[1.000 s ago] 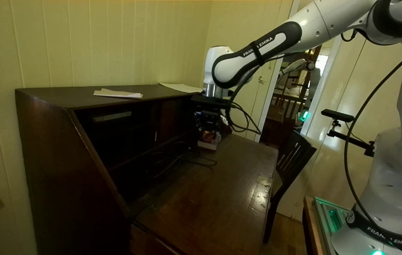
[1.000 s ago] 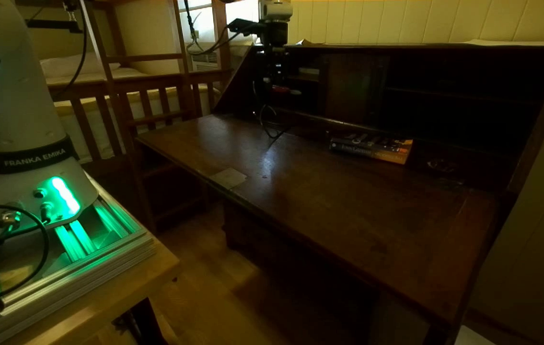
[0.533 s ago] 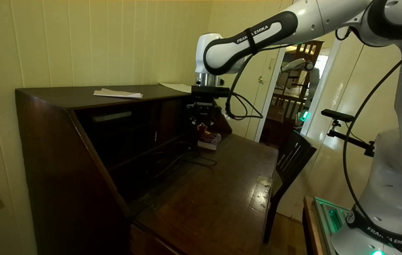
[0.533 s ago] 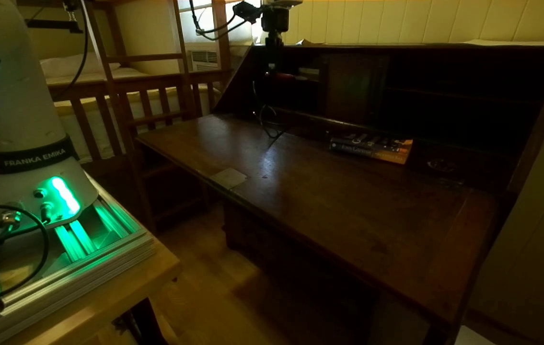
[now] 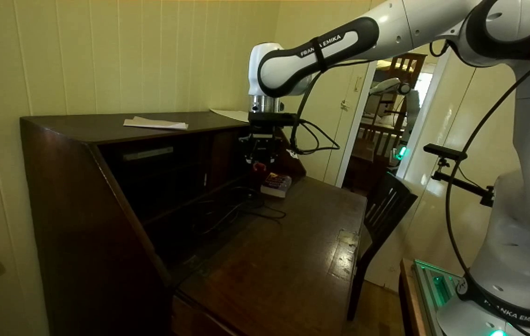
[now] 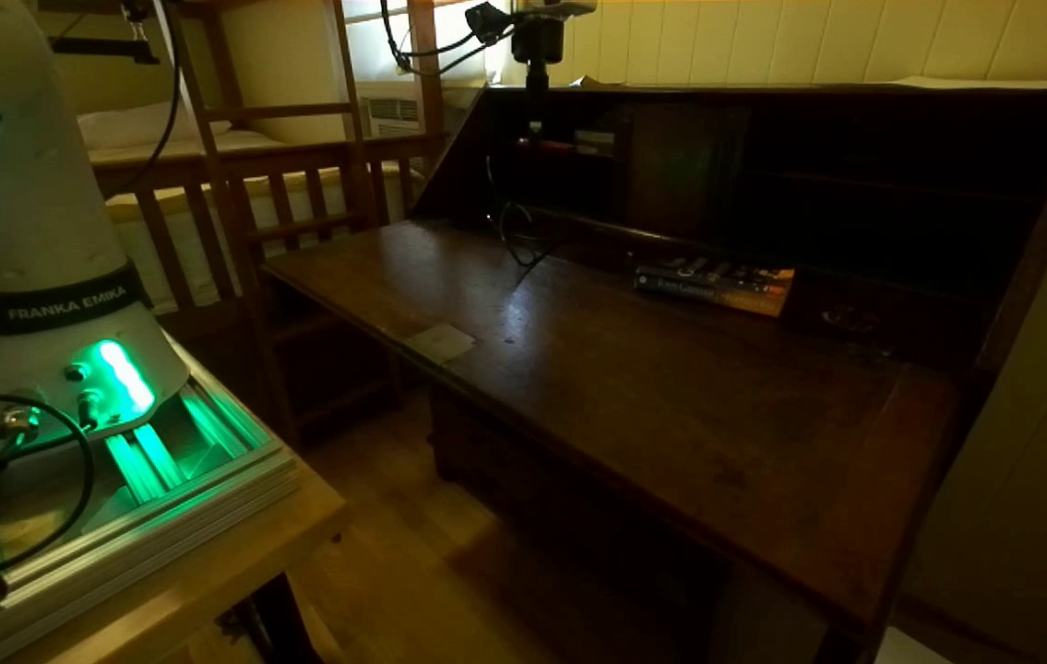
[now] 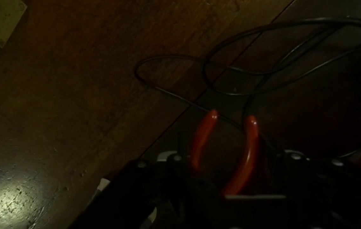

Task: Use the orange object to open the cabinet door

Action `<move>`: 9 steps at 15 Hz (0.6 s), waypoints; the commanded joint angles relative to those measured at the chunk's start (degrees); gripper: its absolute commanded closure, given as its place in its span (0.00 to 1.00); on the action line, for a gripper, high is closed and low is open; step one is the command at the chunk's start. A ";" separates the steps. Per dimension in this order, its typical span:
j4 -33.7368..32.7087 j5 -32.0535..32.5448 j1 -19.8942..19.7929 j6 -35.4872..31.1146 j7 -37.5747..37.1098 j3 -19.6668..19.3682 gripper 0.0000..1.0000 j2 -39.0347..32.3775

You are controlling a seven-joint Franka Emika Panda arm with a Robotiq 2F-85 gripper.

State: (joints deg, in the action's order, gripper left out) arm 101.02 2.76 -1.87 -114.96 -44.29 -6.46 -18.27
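Observation:
The orange object is a tool with two curved orange-red handles (image 7: 247,156), like pliers; its other end is hidden in the dark gripper. It shows as a small red shape in both exterior views (image 5: 259,167) (image 6: 555,146). My gripper (image 7: 231,156) is shut on it and holds it above the desk surface, in front of the inner compartments; the gripper also shows in both exterior views (image 5: 260,156) (image 6: 534,129). The cabinet door (image 6: 675,171) is a narrow, upright dark brown panel, also visible here (image 5: 220,156). The tool is apart from it. Darkness hides whether the door is shut.
Loose black cables (image 7: 253,71) lie on the fold-down flap (image 5: 293,252) below the gripper. A thick book (image 6: 717,286) lies by the compartments, also seen here (image 5: 276,185). Papers (image 5: 155,122) lie on the desk top. A dark chair (image 5: 386,205) stands at the flap's edge.
My gripper has risen slightly and moved left, toward the compartments, in an exterior view, turning as it went. It has kept hold of the orange object. The book shows more fully.

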 commanded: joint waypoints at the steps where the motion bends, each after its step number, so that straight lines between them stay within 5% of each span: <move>1: -0.18 -0.14 0.31 0.21 0.16 -0.37 0.71 -0.04; 6: 0.69 0.50 0.68 -18.12 4.44 0.04 0.71 -1.68; 9: 5.19 -8.85 -1.30 -30.05 12.08 2.90 0.71 -1.45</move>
State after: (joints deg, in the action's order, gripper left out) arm 102.45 0.78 -1.49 -136.03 -38.86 -5.88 -20.01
